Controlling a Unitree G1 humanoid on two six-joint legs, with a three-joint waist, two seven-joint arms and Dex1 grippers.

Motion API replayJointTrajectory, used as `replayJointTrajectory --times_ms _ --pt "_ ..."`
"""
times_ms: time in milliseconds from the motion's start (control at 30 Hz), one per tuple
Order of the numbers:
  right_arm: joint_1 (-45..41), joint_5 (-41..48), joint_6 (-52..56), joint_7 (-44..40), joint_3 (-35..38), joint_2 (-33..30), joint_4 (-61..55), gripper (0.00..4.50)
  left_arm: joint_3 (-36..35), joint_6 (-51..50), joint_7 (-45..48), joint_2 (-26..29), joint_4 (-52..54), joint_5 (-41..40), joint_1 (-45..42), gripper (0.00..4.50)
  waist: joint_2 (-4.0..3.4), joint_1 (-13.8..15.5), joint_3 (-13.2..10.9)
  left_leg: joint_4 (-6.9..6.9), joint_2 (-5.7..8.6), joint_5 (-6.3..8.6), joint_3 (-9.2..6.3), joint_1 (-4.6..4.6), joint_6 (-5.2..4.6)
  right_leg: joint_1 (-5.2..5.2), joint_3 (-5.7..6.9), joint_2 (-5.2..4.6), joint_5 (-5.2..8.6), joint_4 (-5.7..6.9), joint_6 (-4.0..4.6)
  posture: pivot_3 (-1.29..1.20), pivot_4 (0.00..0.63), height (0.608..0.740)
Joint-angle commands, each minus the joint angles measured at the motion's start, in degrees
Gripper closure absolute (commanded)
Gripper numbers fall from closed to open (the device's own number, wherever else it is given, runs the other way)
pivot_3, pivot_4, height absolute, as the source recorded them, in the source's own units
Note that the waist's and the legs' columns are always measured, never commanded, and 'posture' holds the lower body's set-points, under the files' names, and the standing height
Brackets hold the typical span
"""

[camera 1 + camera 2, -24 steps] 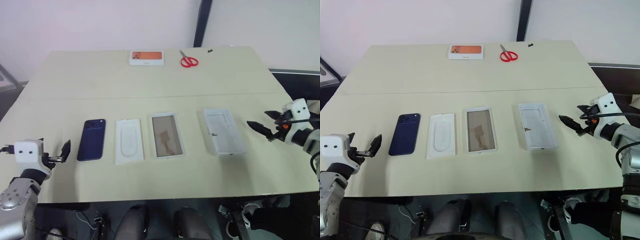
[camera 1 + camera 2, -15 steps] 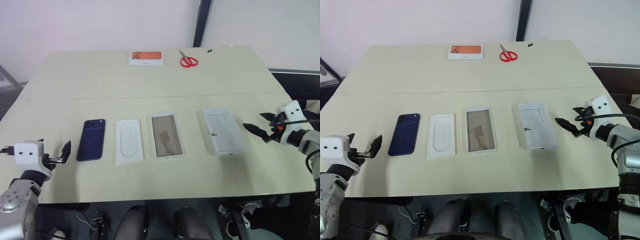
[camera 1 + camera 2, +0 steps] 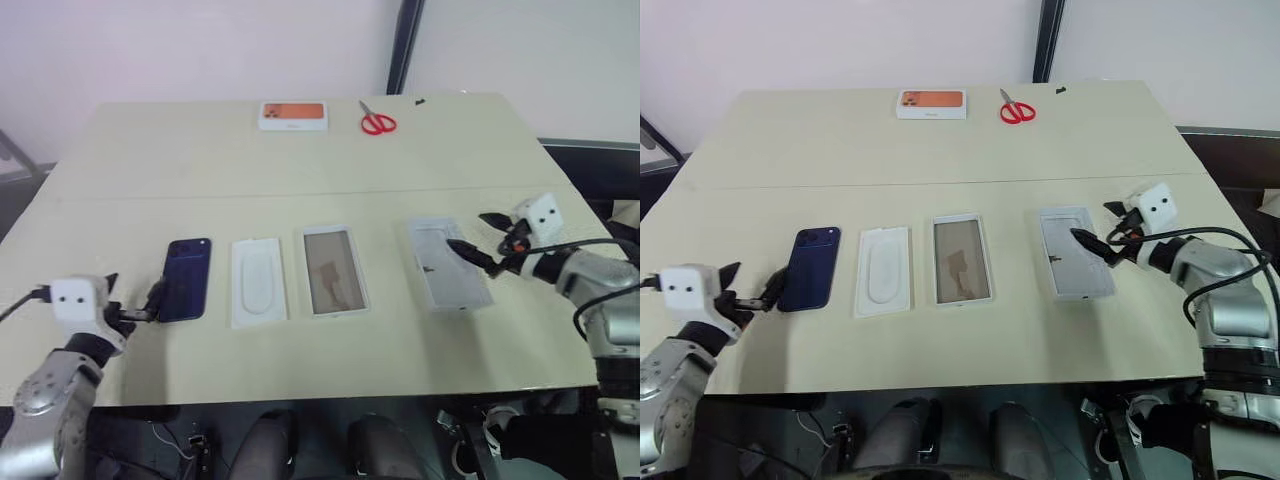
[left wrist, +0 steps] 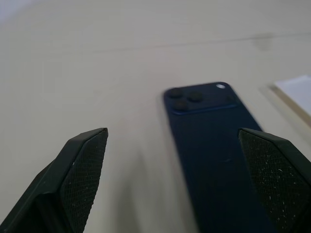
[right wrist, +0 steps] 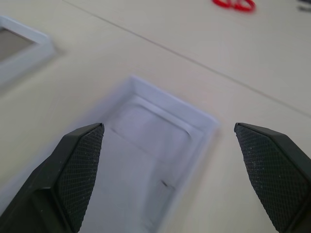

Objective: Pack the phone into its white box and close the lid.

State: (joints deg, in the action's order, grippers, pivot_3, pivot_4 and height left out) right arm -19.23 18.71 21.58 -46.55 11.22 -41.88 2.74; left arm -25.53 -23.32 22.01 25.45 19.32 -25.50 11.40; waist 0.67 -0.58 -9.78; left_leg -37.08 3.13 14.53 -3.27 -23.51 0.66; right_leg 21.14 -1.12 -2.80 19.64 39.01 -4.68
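On the table, largest to smallest, each placed from the nearer claw:

table [image 3: 300, 165]: beige top beneath both claws; low risk, though its near edge lies close behind the left claw and a phone dragged backward could slide off.

lid [image 3: 449, 263]: open side up, directly under the right gripper [image 3: 478, 239]; claw spread wide, holding nothing, one finger over the lid's inside. Risk: a fingertip catching the thin wall and flipping or skidding the lid away.

white box [image 3: 335, 270]: tan floor up, well to the left of the right claw, two items to the right of the left claw. Risk: a knock from a loaded claw passing over, so the phone misses the opening.

insert tray [image 3: 258, 280]: white, oval recess, between phone and white box. Risk: mistaken for the base, or struck as the phone crosses over it.

phone [image 3: 186, 277]: back up, camera cluster at the far end, just ahead of the left gripper [image 3: 131, 299]; claw spread wide and empty, one finger beside the near corner. Risk: slim, flat, slick body offering little edge; likely to be pushed rather than pinched, or to slip once lifted.
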Motion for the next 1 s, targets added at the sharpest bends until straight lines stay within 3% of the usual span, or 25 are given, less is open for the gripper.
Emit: replayJointTrajectory --times_ms 33,267,400,500,567,767,1000 --pt "-0.88 2.56 3.43 1.14 -1.18 1.05 -9.80 0.00 0.74 -3.31 0.05 0.76 3.66 -2.55 -1.59 0.01 0.00 -0.01 0.00 0.00 0.00 0.00 -0.01 -0.01 0.00 0.02 0.00 0.00 0.00 0.01 0.00 0.00 0.150 0.740" --pt "-0.84 2.93 6.08 1.89 -5.91 3.92 -15.61 0.00 0.70 -9.27 -1.86 -0.31 8.22 -7.33 -2.75 0.01 0.02 0.05 -0.01 0.00 0.00 0.00 -0.01 -0.01 0.00 0.02 0.00 0.00 0.00 0.00 0.00 0.00 0.150 0.740" --pt "-1.35 1.17 3.72 1.55 -8.00 5.23 -13.15 0.00 2.45 -18.61 -5.24 -1.09 14.52 -16.13 -5.69 0.01 0.04 0.27 -0.01 -0.04 0.00 0.00 -0.02 -0.01 0.00 -0.01 0.01 0.00 0.00 0.00 0.00 0.00 0.150 0.740" --pt "-1.43 0.49 2.32 0.21 -9.27 4.71 -13.10 0.00 5.52 -28.83 -10.67 0.65 16.60 -17.73 -8.89 0.01 0.04 0.09 -0.01 -0.05 0.01 0.00 -0.02 -0.01 0.00 -0.01 0.02 0.00 0.00 0.01 -0.01 0.00 0.150 0.740" --pt "-1.54 0.32 2.23 -0.66 -9.63 4.06 -13.66 0.00 5.10 -36.29 -15.54 -0.26 15.75 -20.95 -11.94 0.01 0.03 -0.04 -0.01 -0.03 0.01 0.00 -0.02 0.00 0.00 0.00 0.01 0.04 0.00 0.03 -0.01 0.00 0.150 0.740" --pt "-0.59 0.47 2.37 -5.40 -10.94 0.36 -16.86 0.00 2.14 -45.47 -22.73 -3.53 14.33 -27.44 -18.15 0.01 0.05 -0.04 -0.02 -0.05 0.01 -0.01 -0.03 0.00 0.01 0.02 0.01 0.08 0.00 0.07 -0.02 0.00 0.150 0.740" --pt "1.51 -2.12 -0.91 -7.36 -13.02 -1.51 -18.75 0.00 2.31 -56.32 -27.27 -4.47 9.09 -28.92 -24.06 0.01 0.07 0.03 -0.02 -0.09 0.01 -0.01 -0.03 0.00 0.02 -0.01 0.01 0.09 0.00 0.07 -0.03 0.00 0.150 0.740"
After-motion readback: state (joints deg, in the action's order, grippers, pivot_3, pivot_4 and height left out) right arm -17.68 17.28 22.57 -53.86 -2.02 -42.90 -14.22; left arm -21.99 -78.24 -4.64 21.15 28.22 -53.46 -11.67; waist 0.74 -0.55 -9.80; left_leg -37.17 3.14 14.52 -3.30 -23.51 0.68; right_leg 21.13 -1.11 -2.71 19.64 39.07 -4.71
